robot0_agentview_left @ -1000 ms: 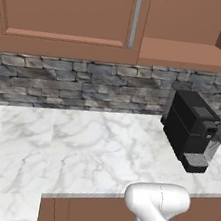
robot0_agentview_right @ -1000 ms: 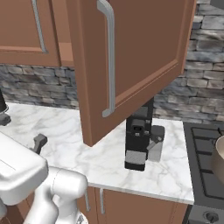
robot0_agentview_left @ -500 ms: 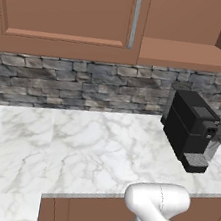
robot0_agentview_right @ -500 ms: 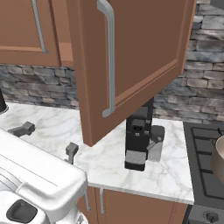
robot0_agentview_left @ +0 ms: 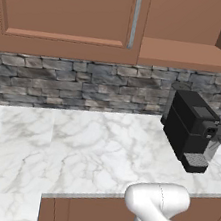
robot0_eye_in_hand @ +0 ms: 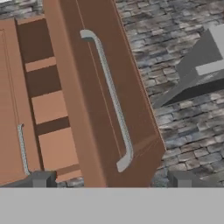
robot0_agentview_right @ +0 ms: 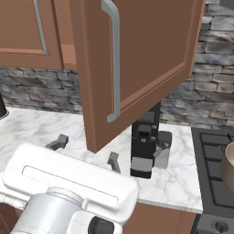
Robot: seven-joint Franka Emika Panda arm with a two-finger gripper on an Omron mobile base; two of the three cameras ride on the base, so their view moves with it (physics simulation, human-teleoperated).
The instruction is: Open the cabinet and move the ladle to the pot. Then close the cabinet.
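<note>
Across comes the hand in the right base view, further right than half a second ago, its gripper now just below the swung-out door, two fingers spread wide with nothing between them. One cabinet, two doors: the right one stands open, its bar handle facing the camera, the left one shut. From the hand view, three shelves show inside (no ladle can be made out). One black coffee machine sits on the marble counter. One pot peeks in at the stove, far right.
</note>
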